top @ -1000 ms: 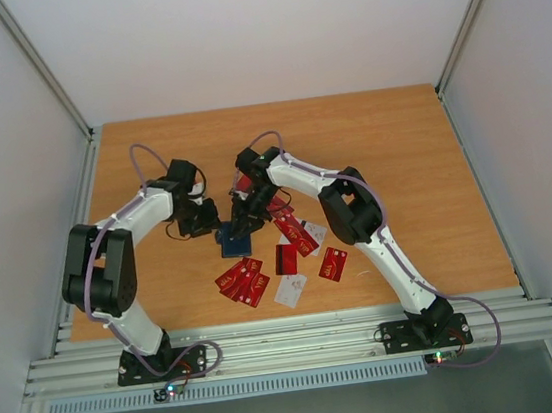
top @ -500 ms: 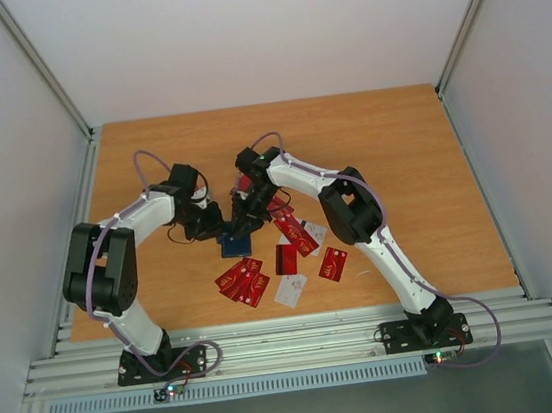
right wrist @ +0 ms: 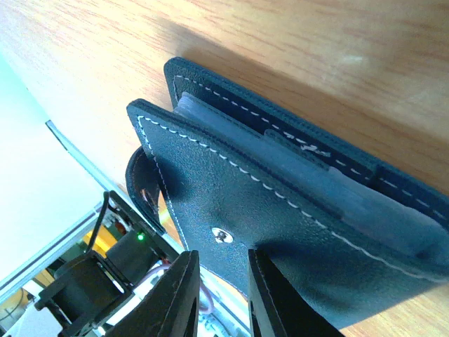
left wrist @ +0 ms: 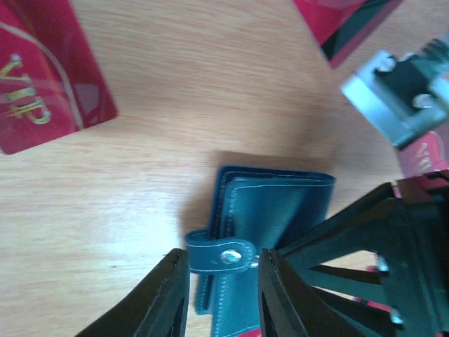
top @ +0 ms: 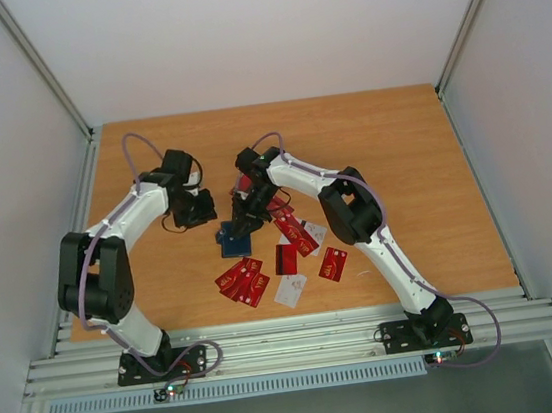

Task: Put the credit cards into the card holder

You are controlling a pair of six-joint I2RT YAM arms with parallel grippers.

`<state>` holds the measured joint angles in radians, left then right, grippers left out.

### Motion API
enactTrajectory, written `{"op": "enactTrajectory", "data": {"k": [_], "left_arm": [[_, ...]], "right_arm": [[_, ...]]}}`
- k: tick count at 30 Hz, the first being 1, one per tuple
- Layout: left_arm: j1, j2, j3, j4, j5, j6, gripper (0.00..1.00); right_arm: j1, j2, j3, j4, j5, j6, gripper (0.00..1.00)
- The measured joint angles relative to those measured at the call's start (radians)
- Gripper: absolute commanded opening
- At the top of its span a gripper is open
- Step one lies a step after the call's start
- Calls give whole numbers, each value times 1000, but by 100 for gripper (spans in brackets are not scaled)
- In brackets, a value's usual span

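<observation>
While the right gripper (right wrist: 219, 256) has its parted fingers at the cover of the card holder (right wrist: 280, 210) at the middle of the table (top: 400, 151), its snap tab (left wrist: 207, 258) points at the left gripper (left wrist: 223, 254), whose narrowly parted, empty jaws line up just short of it, with the credit cards (top: 283, 261) lying nearer the bases.

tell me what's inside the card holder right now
The card holder is partly open. Between its covers the right wrist view shows only a pale blue inner layer, with none of the credit cards showing there. Deeper in, the top cover hides the slots.
</observation>
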<state>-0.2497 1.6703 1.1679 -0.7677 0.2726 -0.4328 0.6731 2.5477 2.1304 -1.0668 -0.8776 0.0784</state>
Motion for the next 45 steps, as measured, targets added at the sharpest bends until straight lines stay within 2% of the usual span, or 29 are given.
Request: {"op": "enactTrajectory", "data": {"k": [4,13,19,37,45], "left_arm": [[8,16,5,-40,-47,-1,26],[13,141,32,-95,-69,17,26],[12,185,50,-98,-46,25,25],[-23,183,39,-50,53,58,21],[-32,137,-30,21,97,55,18]], "right_arm": [[0,0,0,0,2,2,20],[0,0,-1,0,4,10,20],[0,0,-1,0,4,11,19],[0,3,1,0,-1,31,19],[-3,15,12,-16,-8,51,7]]}}
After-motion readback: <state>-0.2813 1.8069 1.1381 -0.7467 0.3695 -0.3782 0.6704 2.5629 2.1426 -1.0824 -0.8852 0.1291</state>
